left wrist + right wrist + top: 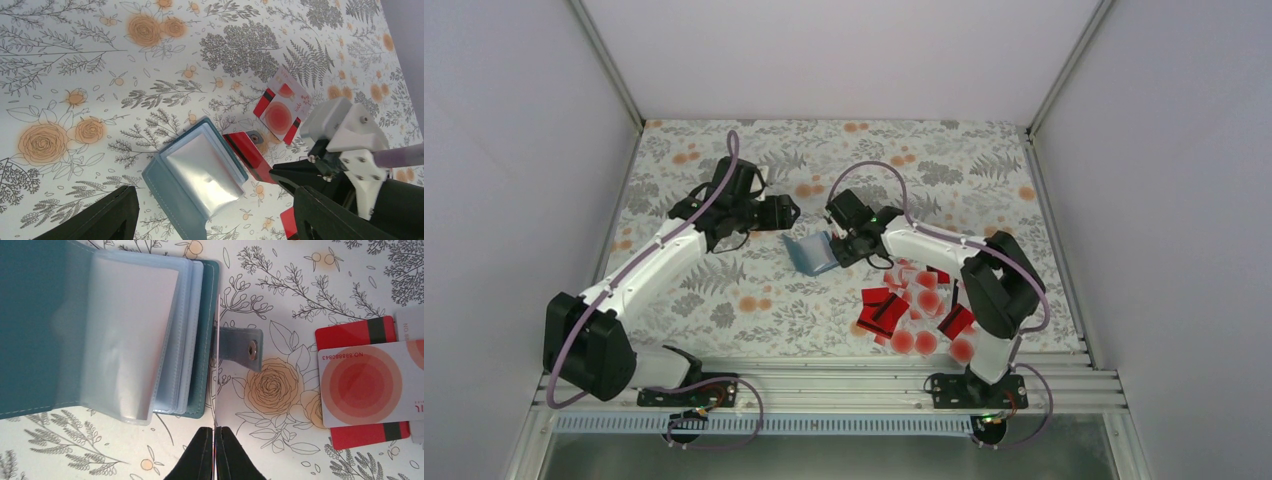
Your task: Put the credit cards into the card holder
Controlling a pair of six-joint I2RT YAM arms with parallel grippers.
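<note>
Since the sleeves [130,340] seemed to open sideways, my right pincer [215,452] pinched a red card [246,159] edge-on, just beside the holder [30,315], which lay open mid-table. My left pincer [215,200] hung spread and empty above it, likely to steady it. Spare cards [914,310] lay near my right base. I couldn't tell whether the card had entered a sleeve; my wrist view showed a mere line.
</note>
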